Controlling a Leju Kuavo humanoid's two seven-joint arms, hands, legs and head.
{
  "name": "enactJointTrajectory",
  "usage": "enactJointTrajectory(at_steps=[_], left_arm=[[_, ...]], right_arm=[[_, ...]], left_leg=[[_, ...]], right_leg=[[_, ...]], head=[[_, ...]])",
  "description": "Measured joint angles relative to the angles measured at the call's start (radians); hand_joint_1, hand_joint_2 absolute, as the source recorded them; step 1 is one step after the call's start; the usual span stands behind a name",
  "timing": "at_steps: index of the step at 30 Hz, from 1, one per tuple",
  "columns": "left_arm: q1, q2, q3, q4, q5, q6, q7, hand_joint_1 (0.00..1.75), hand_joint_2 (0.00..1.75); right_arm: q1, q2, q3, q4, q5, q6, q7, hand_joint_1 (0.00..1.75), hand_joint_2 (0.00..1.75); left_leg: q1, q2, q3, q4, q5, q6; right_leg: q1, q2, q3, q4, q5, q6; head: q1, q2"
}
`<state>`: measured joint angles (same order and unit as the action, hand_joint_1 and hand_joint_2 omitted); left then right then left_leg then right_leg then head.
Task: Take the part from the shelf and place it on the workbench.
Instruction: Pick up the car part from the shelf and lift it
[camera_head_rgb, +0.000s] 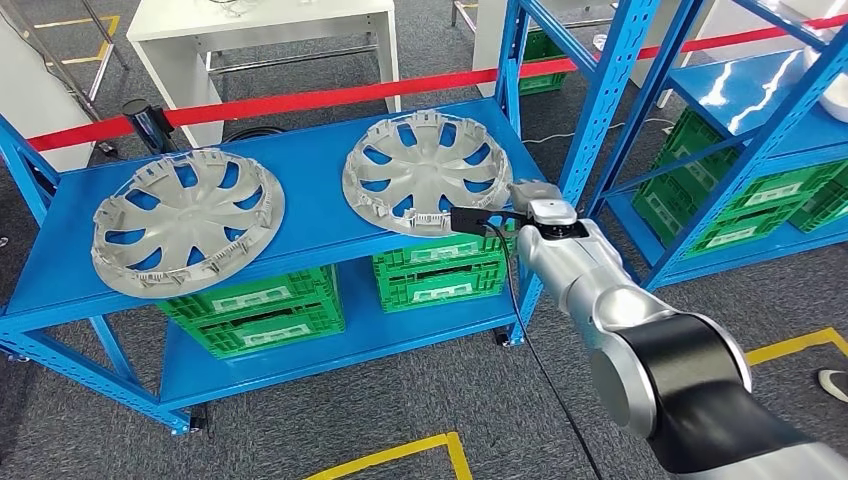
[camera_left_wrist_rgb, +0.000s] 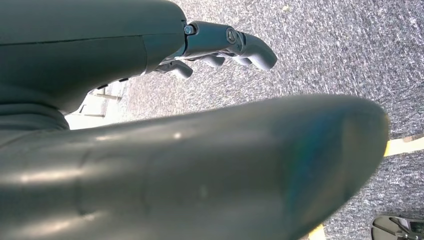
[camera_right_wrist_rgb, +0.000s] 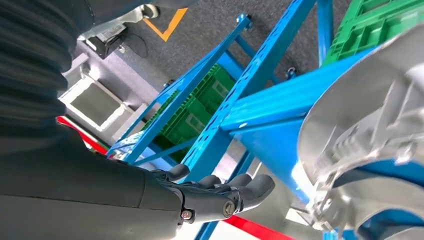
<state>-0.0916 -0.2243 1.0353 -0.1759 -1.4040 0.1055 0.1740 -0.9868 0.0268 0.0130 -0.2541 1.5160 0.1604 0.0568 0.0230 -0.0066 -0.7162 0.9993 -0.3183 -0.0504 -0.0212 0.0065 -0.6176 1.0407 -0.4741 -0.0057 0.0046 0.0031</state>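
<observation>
Right wrist view is showing my right hand (camera_right_wrist_rgb: 220, 197) empty, fingers extended and apart, just beside the hubcap (camera_right_wrist_rgb: 360, 135). I'm lining up for its rim, which is overhanging the shelf (camera_right_wrist_rgb: 265, 107) edge.

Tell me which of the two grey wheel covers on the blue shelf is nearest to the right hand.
The right-side wheel cover, at the shelf's front corner beside the upright post. The right hand reaches toward its rim; the other wheel cover lies at the shelf's far left end.
</observation>
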Motion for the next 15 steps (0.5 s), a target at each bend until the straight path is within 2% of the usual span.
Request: enactJointTrajectory(at_steps=[15], left_arm=[[0.0,0.0,0.0,0.0,-0.001,-0.009,-0.007,0.0,0.0]], right_arm=[[-0.061,-0.01,0.014,0.0,0.035,0.001,-0.008,0.0,1.75]], left_leg=[[0.0,0.0,0.0,0.0,0.0,0.0]], right_leg=[[0.0,0.0,0.0,0.0,0.0,0.0]], head=[[0.0,0.0]])
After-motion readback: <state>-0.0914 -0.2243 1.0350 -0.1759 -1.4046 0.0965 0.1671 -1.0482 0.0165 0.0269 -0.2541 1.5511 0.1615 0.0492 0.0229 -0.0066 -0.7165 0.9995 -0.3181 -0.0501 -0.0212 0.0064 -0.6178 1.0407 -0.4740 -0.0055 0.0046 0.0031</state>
